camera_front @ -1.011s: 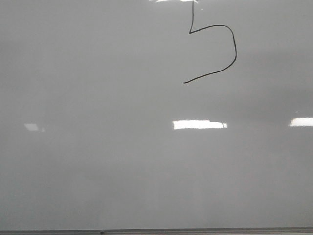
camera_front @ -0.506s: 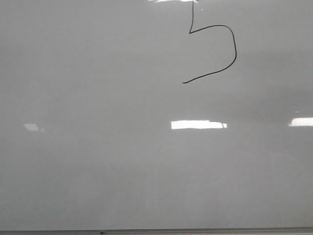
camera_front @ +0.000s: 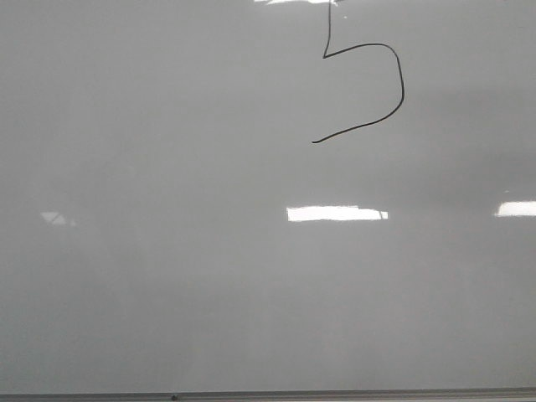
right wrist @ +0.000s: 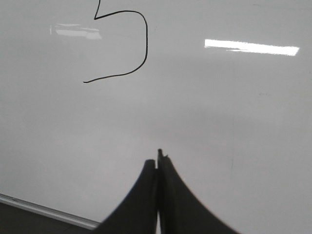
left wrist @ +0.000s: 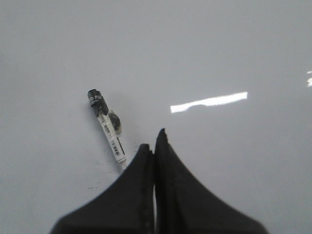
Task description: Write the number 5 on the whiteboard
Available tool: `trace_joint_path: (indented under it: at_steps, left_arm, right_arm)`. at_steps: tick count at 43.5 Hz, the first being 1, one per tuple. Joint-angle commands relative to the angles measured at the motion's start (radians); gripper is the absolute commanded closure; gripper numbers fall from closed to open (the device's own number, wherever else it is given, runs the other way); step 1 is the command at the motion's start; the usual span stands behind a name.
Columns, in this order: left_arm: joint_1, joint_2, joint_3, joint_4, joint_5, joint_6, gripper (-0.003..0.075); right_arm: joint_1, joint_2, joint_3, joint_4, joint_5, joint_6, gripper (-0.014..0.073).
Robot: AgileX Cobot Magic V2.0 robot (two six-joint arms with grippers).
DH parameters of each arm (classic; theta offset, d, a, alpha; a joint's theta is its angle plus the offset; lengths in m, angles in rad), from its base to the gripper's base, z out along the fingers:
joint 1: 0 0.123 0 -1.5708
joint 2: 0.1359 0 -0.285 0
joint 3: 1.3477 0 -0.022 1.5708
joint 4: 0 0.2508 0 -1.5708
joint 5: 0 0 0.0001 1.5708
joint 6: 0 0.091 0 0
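Note:
The whiteboard (camera_front: 167,276) fills the front view, glossy pale grey. The number 5 (camera_front: 403,84) is a thin black line at its upper right, its vertical stroke running off the top of the view, with no top bar. No gripper shows in the front view. In the right wrist view my right gripper (right wrist: 157,160) is shut and empty over bare board, the number 5 (right wrist: 146,39) well away from its tips. In the left wrist view my left gripper (left wrist: 155,141) is shut and empty. A white marker with a black cap (left wrist: 108,127) lies on the board beside its finger.
A thin metal edge strip (camera_front: 335,394) runs along the near edge of the board and also shows in the right wrist view (right wrist: 44,209), with dark space beyond it. Bright rectangular light reflections (camera_front: 335,213) lie on the board.
The bright reflection in the middle of the board has stretched slightly to the left. The drawn line is the same.

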Motion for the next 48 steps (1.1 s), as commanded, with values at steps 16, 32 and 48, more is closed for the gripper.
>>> trace_joint_path:
  at_steps: [16,32,48]
  left_arm:
    - [-0.177,-0.211,0.301,0.456,-0.407,-0.546,0.0741]
    - [-0.095,-0.211,0.433,0.426,-0.420,-0.546,0.0741]
    - [-0.095,-0.209,0.433,0.425,-0.420,-0.546,0.0741]
  right_arm:
    - [-0.007,0.002,-0.025,0.004,-0.082,0.000,0.0666]
    - [-0.007,0.002,-0.025,0.004,-0.080,0.000,0.0666]
    - [-0.007,0.002,-0.025,0.004,-0.078,0.000,0.0666]
